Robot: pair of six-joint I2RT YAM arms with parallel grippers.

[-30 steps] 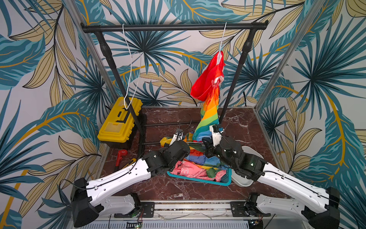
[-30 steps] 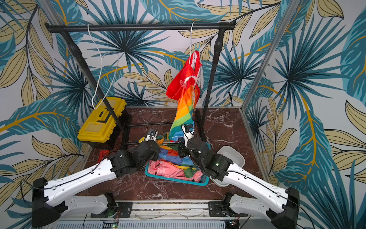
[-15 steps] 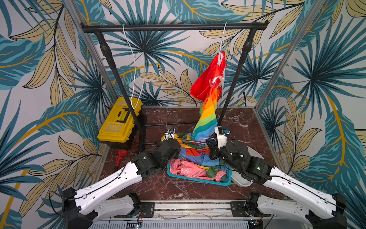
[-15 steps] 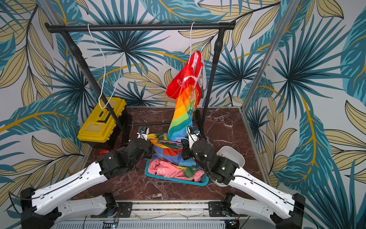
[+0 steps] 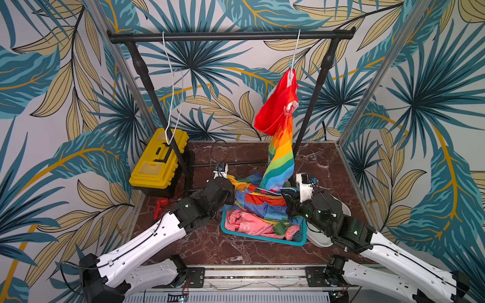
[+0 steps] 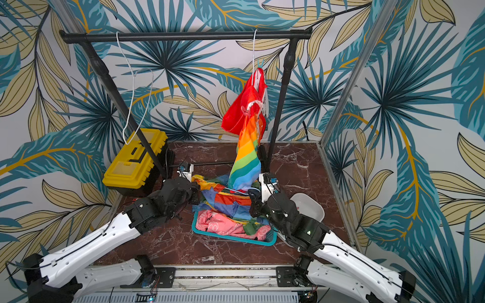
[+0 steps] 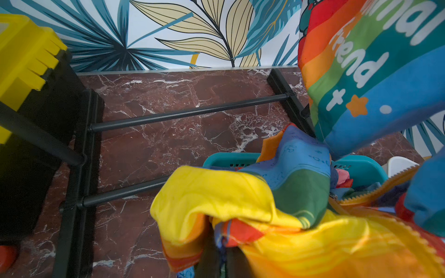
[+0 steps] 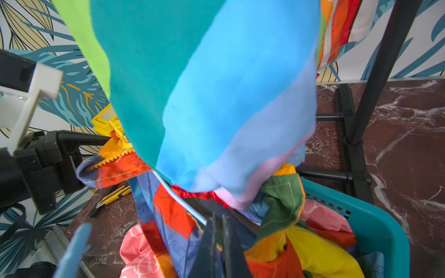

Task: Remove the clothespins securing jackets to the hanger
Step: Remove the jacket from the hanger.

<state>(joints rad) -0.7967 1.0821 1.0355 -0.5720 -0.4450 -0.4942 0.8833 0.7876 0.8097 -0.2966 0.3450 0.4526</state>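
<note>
Rainbow-striped jacket (image 5: 252, 200) still above the teal basket (image 5: 262, 237), as it was a second ago; pinched in the closed left gripper (image 5: 232, 191); right gripper (image 8: 219, 238) clamped at the hanger wire (image 8: 178, 199); pink clothespin (image 5: 288, 111) high above the basket, still clipping the red-hooded jacket (image 5: 280, 157).

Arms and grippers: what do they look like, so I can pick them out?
Both arms match: the left arm and right arm have white tapered shells with a thin black cable along each, and black joints and wrists. A white camera mount sits at each wrist. The left gripper and right gripper have dark, narrow fingers.
</note>
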